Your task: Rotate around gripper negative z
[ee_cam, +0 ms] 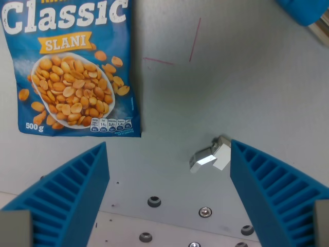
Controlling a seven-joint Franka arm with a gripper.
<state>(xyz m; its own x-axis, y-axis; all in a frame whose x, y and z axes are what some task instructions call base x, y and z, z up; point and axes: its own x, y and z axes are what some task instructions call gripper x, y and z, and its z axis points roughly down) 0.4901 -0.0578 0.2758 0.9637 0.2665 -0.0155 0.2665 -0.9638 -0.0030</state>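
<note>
Wrist view is showing the gripper (169, 193) hanging released and empty just below the peanut bag (72, 67), free for spinning.

Wide gap between the ribbed blue fingers (72, 195) of the end effector (169, 193), nothing held in it. Only obstacle near that gap: small shiny metal block (211, 156) on the pale grey counter (231, 87), just beside the finger on the wrist view's right. Flat blue peanut bag labelled "Classic Slani" (72, 72) fills upper left, apart from the fingers. Counter is bare in the centre and right apart from the metal block. A blue object (303, 10) clips the top right corner. Screw heads (154, 201) sit low in the counter at bottom.
</note>
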